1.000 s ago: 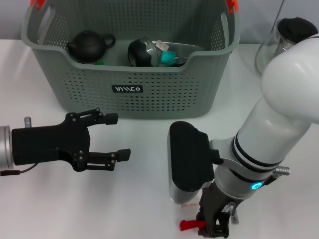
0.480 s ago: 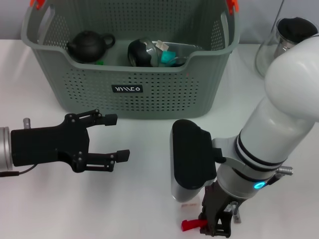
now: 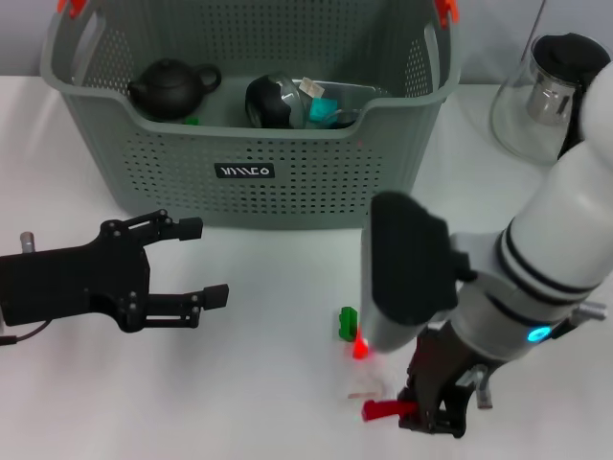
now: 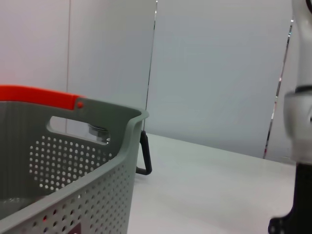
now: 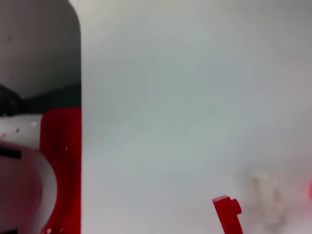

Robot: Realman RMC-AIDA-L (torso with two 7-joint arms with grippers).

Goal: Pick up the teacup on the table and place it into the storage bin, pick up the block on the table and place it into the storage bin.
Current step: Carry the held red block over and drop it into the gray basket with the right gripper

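The right arm has swung out to the robot's right over the last second, uncovering a small green block (image 3: 347, 322) and a red one (image 3: 360, 346) on the white bench (image 3: 259, 383), so block picking looks under way. The right claw (image 3: 428, 414) now sits low, just right of both; its jaws are closed on the red piece at its tip, a held block. The left claw (image 3: 196, 262) has drawn back slightly and hovers wide open and empty before the storage bin (image 3: 244, 172), where a dark cup-like item (image 3: 276, 101) beside the teapot (image 3: 170, 88) is probably the teacup.
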